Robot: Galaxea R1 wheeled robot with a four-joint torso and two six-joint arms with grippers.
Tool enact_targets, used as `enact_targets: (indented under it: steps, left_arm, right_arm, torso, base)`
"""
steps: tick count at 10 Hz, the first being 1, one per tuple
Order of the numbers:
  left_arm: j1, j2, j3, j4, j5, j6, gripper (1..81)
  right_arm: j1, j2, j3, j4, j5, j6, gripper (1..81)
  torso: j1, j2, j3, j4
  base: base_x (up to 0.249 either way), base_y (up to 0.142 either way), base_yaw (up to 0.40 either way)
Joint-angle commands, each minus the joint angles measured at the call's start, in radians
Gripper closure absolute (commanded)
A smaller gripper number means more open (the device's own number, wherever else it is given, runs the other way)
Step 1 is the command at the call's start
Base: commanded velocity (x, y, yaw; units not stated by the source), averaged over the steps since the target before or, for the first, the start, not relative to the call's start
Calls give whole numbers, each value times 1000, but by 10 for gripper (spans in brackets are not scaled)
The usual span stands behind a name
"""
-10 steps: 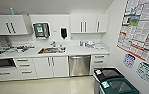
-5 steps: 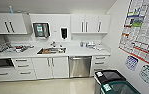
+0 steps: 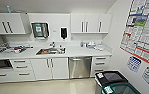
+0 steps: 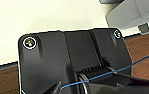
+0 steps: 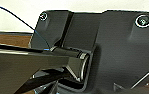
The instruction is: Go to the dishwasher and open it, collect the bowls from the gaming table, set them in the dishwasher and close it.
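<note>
Kitchenette looms nearer than before; dishwasher (image 3: 80, 67) shut under counter edge (image 3: 65, 56), floor (image 3: 52, 87) ahead open; claw states unclear.

One dishwasher (image 3: 80, 67) sits under one counter (image 3: 72, 53), which holds one sink (image 3: 50, 51). On the back wall hang two dispensers: one towel box (image 3: 40, 30) and one black soap unit (image 3: 63, 32). Two bins stand by the right wall, one with a black lid (image 3: 110, 77) and one with a green lid (image 3: 120, 89); one oven (image 3: 0, 64) is set into the cabinets at the left.
</note>
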Motion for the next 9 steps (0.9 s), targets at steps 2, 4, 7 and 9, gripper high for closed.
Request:
enact_targets:
  steps: [2,4,7,9]
  left_arm:
    - [-59,-6,8,-5,49,1,10]
    - [-59,-4,8,-5,49,1,10]
    - [-59,-3,8,-3,49,1,10]
    - [-59,-6,8,-3,49,1,10]
  right_arm:
    - [48,-3,9,-7,-50,-3,10]
    - [50,-3,9,-9,-50,-3,10]
    - [50,-3,9,-9,-50,-3,10]
    - [50,-5,9,-9,-50,-2,10]
  torso:
    - [2,1,0,0]
    - [0,0,0,0]
    - [0,0,0,0]
    - [0,0,0,0]
  base:
    - [86,0,0]
    - [86,0,0]
    - [87,0,0]
    - [76,0,0]
